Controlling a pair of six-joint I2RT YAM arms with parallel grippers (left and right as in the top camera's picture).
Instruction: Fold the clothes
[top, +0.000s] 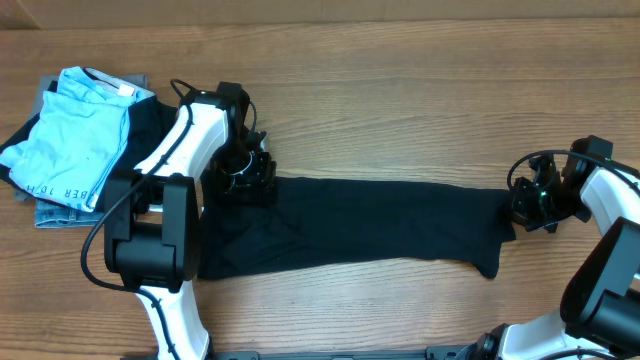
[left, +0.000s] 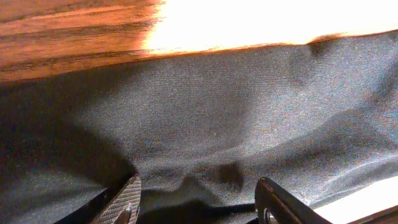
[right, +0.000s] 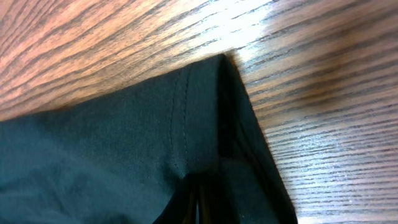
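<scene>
The black T-shirt (top: 380, 220) lies flat on the tabletop (top: 400, 80) as a long band running from one pincer to the other. The left pincer (top: 243, 178) stands at the shirt's far corner on its end, fingers spread, with a low ridge of cloth between them. The right pincer (top: 527, 205) is pressed together on the hemmed corner at the opposite end, pinching a fold of the fabric. Beyond the left pincer, on the side away from the right one, a light blue folded garment (top: 80, 135) rests on a grey-blue folded piece (top: 55, 213).
</scene>
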